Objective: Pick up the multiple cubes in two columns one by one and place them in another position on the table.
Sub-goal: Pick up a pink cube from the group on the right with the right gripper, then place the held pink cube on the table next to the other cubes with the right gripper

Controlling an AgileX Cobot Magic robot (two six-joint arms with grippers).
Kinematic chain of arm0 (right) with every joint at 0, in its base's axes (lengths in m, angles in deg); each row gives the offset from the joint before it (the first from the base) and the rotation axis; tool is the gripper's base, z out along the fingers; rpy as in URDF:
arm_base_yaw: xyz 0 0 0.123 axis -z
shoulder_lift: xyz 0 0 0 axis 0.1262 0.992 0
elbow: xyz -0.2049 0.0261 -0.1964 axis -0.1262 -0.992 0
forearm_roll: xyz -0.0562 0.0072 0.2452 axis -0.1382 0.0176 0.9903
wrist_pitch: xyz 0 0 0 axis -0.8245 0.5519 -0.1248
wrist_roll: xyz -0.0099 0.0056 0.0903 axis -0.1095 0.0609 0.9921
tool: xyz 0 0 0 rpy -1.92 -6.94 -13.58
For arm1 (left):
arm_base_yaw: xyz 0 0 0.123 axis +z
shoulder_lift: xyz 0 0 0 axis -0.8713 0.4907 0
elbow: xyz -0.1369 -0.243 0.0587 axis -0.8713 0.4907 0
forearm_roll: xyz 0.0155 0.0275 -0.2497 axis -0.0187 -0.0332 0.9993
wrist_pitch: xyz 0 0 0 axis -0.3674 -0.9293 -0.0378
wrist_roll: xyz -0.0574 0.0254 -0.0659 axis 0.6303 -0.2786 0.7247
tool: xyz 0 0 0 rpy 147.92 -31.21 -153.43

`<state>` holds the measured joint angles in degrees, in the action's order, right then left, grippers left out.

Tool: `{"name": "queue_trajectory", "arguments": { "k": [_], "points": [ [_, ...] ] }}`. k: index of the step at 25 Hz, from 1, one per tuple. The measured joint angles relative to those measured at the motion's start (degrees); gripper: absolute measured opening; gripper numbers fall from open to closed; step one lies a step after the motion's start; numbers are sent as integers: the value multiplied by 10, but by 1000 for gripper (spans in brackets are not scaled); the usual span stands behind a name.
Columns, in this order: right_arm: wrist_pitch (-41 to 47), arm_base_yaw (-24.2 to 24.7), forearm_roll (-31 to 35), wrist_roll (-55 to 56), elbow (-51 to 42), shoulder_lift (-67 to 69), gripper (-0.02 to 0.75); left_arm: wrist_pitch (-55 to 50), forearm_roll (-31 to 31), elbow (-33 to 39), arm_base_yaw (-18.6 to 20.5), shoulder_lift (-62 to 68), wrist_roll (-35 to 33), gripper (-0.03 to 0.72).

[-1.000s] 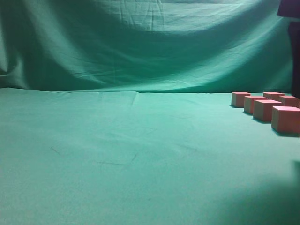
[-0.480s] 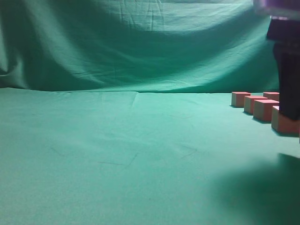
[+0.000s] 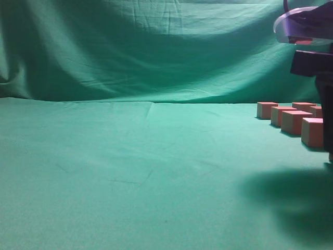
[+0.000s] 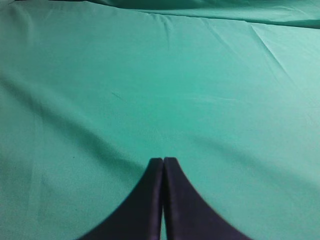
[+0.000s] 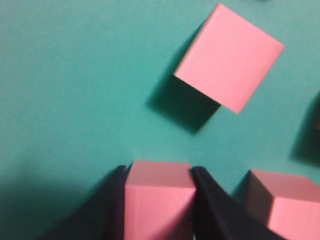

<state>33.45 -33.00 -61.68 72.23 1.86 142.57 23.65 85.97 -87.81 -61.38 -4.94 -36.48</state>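
My right pincer (image 5: 159, 200) has its dark tapered fingers (image 5: 212, 210) pressed against both sides of a matte pink cube (image 5: 159, 197) at 6 o'clock in its wrist view. More square-edged cubes (image 3: 291, 121) line the wrinkled teal tabletop (image 3: 130, 172) at 3 o'clock. My left pincer (image 4: 163, 200) is closed, empty, over bare cloth.

The cubes (image 3: 292, 121) are set on the worktop (image 3: 130, 172) at its far right, in 2 columns receding toward the backdrop (image 3: 156, 52). The nearest cube (image 5: 159, 200) is enclosed between the fingers of the right pincer (image 5: 159, 187); 1 cube lies beyond it, 1 just right.
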Motion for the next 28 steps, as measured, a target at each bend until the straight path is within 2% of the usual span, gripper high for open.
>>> {"name": "queue_trajectory", "arguments": {
  "k": [4, 11, 19, 28],
  "points": [
    [52, 0, 1, -1, 38, 0, 269, 0, 0, 0, 0, 0, 0, 0],
    [186, 0, 19, -65, 194, 4, 269, 0, 0, 0, 0, 0, 0, 0],
    [248, -1, 86, -202, 388, 99, 269, 0, 0, 0, 0, 0, 0, 0],
    [278, -47, 80, -269, 541, 256, 269, 0, 0, 0, 0, 0, 0, 0]
  ]
}}
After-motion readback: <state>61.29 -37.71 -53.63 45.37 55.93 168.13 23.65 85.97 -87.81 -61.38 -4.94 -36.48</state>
